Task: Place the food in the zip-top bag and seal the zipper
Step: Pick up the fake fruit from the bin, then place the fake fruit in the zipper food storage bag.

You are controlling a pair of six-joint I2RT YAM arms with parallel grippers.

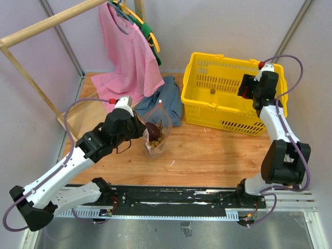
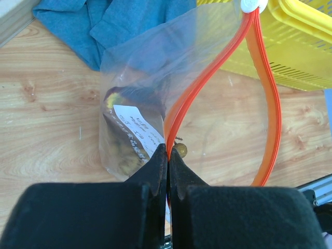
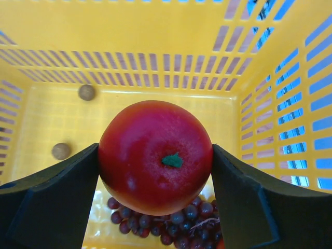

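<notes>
The clear zip-top bag (image 1: pixel 157 132) stands on the wooden table with dark and tan-yellow food inside. My left gripper (image 2: pixel 168 151) is shut on the red-orange zipper (image 2: pixel 180 106) at one end of the mouth. The mouth gapes open in a loop. The white label (image 2: pixel 136 128) faces the left wrist camera. My right gripper (image 3: pixel 155 166) is shut on a red round fruit (image 3: pixel 150 140) and holds it above the floor of the yellow basket (image 3: pixel 155 31). A dark purple grape bunch (image 3: pixel 179 224) lies below it. My right gripper also shows in the top view (image 1: pixel 245 89) over the basket (image 1: pixel 207 116).
Two loose tan balls (image 3: pixel 86 92) lie on the basket floor. A small white scrap (image 2: pixel 181 150) lies on the table by the bag. A blue cloth (image 1: pixel 165 101) lies behind the bag. A pink shirt (image 1: pixel 127 49) hangs from a wooden rack at the back left.
</notes>
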